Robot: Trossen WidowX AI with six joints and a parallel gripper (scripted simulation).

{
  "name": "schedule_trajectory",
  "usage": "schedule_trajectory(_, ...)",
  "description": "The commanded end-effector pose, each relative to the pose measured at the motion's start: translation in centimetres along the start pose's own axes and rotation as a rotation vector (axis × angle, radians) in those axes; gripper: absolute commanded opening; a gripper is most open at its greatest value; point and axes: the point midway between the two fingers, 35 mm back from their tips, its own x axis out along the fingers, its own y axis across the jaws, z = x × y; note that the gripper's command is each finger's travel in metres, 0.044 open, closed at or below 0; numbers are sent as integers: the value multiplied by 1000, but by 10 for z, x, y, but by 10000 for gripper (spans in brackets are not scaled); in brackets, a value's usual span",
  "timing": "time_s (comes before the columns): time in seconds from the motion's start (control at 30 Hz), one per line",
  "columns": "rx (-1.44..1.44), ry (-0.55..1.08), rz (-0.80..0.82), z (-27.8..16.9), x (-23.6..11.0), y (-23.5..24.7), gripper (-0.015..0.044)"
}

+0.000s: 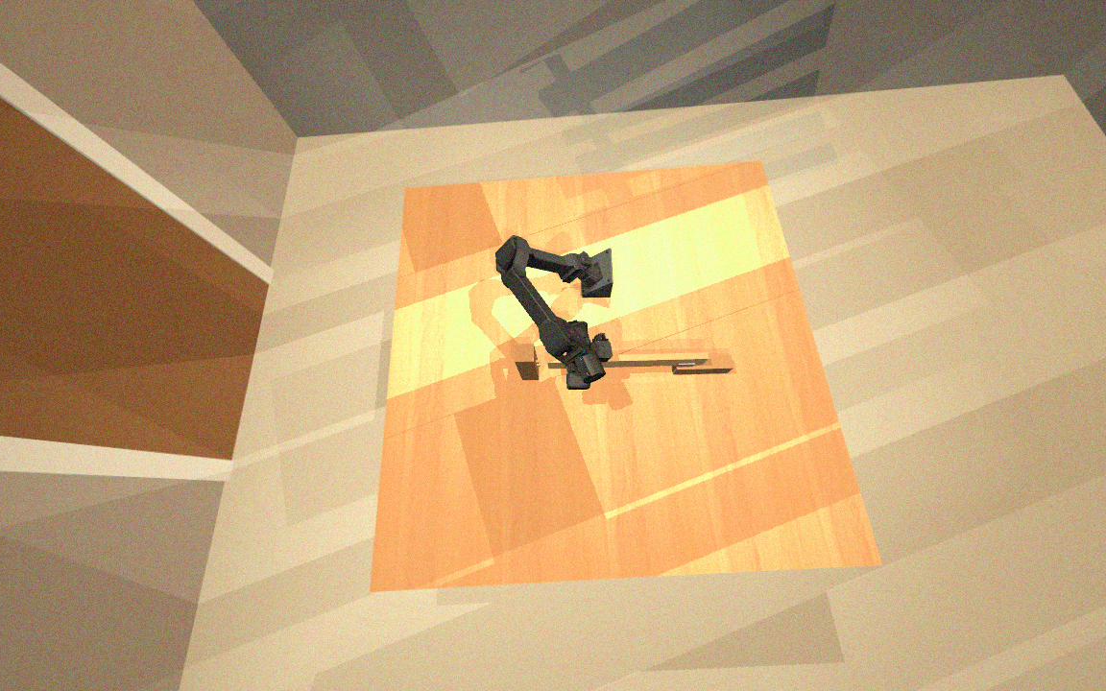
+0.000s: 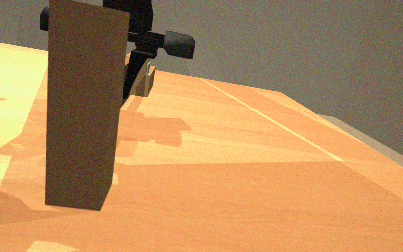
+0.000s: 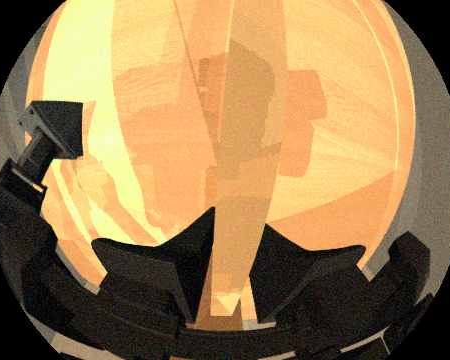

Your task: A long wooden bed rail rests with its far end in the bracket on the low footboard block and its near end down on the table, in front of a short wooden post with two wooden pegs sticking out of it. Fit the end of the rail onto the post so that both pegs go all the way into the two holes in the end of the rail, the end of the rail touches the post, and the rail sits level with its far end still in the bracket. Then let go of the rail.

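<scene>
The long wooden rail (image 1: 644,363) (image 3: 250,155) lies between the fingers of my gripper (image 3: 228,212), which is shut on it near its post end. The rail's far end is at the bracket (image 1: 685,364) (image 2: 148,68) on the low footboard block (image 1: 716,369) (image 2: 150,82). The upright post (image 1: 527,369) (image 2: 80,109) stands just beyond the rail's near end; a small gap shows between them in the top view. The post hides the near end in the exterior view. The pegs are too small to make out clearly, and the holes are hidden. I cannot tell whether the rail is exactly level.
The arm's base (image 1: 598,274) (image 3: 60,127) stands on the wooden table (image 1: 668,481) (image 2: 228,203), to one side of the rail. The arm bends over from the base to the rail. Shadows and bright bands cross the table.
</scene>
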Motion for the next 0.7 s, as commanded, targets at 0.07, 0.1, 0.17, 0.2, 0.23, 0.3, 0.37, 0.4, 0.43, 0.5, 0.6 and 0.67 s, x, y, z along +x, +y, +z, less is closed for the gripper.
schedule_trajectory(0.07, -2, 2, -4, -3, -1, -1, 0)
schedule_trajectory(0.1, -2, 2, -4, -3, -1, -1, 0)
schedule_trajectory(0.17, -2, 2, -4, -4, -1, -1, 0)
schedule_trajectory(0.2, -2, 2, -4, -4, -1, -1, 0)
schedule_trajectory(0.23, -2, 2, -4, -4, -1, -1, 0)
schedule_trajectory(0.3, -2, 2, -4, -5, -1, -1, 0)
schedule_trajectory(0.37, -2, 2, -4, -6, -1, -1, 0)
schedule_trajectory(0.4, -2, 2, -4, -6, -1, -1, 0)
schedule_trajectory(0.43, -2, 2, -4, -6, -1, -1, 0)
schedule_trajectory(0.5, -2, 2, -4, -7, -1, -1, 0)
schedule_trajectory(0.6, -2, 2, -4, -8, -1, -1, 0)
schedule_trajectory(0.67, -2, 2, -4, -9, -1, -1, 0)
